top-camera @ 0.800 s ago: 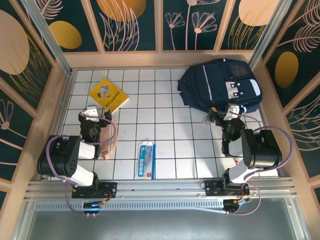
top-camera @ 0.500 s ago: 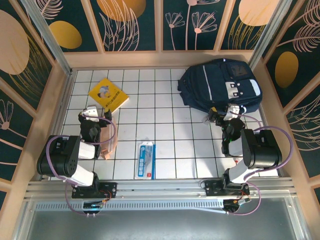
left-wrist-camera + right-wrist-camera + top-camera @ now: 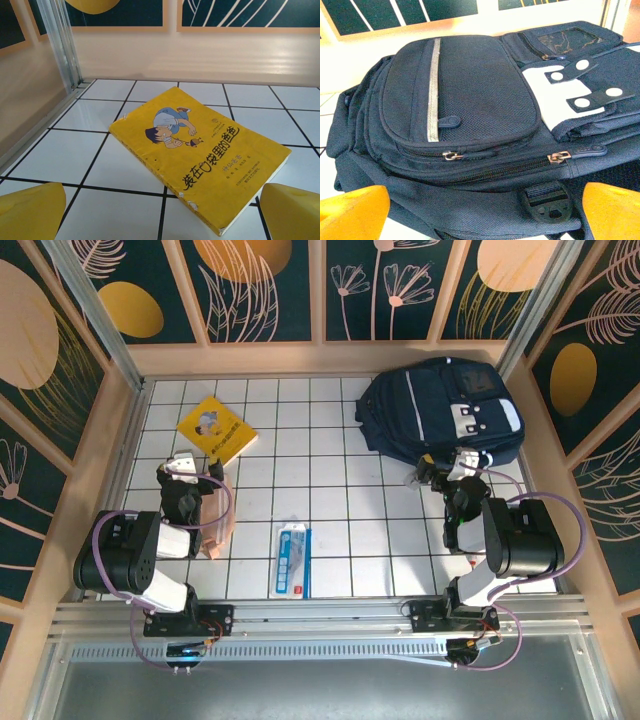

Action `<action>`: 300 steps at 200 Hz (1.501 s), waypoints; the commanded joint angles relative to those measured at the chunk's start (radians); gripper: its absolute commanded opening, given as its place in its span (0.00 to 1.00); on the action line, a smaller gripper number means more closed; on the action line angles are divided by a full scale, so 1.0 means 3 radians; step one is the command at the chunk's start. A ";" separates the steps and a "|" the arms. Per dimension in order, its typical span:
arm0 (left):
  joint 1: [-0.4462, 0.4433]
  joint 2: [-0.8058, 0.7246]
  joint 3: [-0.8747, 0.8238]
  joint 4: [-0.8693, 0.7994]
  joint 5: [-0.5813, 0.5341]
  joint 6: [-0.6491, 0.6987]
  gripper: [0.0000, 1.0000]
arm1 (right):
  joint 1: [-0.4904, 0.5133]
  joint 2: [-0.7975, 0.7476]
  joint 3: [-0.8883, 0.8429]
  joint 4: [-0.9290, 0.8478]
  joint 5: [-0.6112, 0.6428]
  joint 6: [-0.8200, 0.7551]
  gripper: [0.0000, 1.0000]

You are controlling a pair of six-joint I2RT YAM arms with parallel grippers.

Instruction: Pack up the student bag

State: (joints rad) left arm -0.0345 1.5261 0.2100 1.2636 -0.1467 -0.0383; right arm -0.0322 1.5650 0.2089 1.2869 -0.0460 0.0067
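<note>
Cloth: the student bag [image 3: 465, 100] is navy woven fabric, matt, and its front pocket panel has a coarser, mesh-like weave. The stripe [image 3: 434, 90] on that panel is a grey band with a faint sheen. The white patches [image 3: 555, 95] look smooth.

Fittings: the zip sliders [image 3: 559, 156] are bright metal and the buckle [image 3: 547, 202] is black plastic.

Paper: the book [image 3: 200, 155] has a yellow cover with a slight gloss and rough, frayed edges.

Surfaces: the counter [image 3: 65, 150] is glossy white tile with dark joints. The corner post [image 3: 60, 45] is brushed metal.

Plastic: the left claw [image 3: 162, 217] and right claw [image 3: 485, 215] have smooth yellow fingers [image 3: 30, 212].
</note>
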 commanded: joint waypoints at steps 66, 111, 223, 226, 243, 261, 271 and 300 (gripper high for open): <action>0.0019 -0.0247 0.0170 -0.0268 -0.0059 -0.0073 0.99 | 0.0014 -0.0207 0.0017 0.0039 0.0439 0.0121 0.99; 0.0019 -0.1383 0.1572 -0.3550 -0.0733 -0.0602 0.99 | -0.0089 -0.1157 0.1367 -0.3431 0.1589 0.1364 0.99; -0.0869 -0.1871 0.0893 -0.3945 0.0457 -0.1498 0.99 | 0.1102 0.0872 0.3795 -0.4941 0.0966 -0.0012 0.80; -0.0908 -0.1868 0.0867 -0.3925 0.0421 -0.1507 0.99 | 0.1103 0.0915 0.3842 -0.4968 0.1016 -0.0008 0.79; -0.1118 -0.1808 0.0748 -0.3815 0.0218 -0.1553 0.99 | 0.1104 0.1130 0.4074 -0.5036 0.1264 0.0012 0.77; -0.1273 -0.1698 0.0778 -0.3810 0.0061 -0.1551 0.99 | 0.1105 0.1321 0.4204 -0.4974 0.1357 -0.0005 0.76; -0.1278 -0.1626 0.0803 -0.3803 0.0054 -0.1553 0.99 | 0.1102 0.1469 0.4325 -0.4996 0.1505 -0.0004 0.76; -0.1281 -0.1404 0.0823 -0.3801 -0.0008 -0.1609 0.99 | 0.1098 0.1872 0.4702 -0.5170 0.1878 0.0014 0.68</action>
State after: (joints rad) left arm -0.4164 1.0672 0.4404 0.1104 -0.1017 -0.5007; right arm 0.2981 2.0388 1.5337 -0.2050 0.3904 0.0254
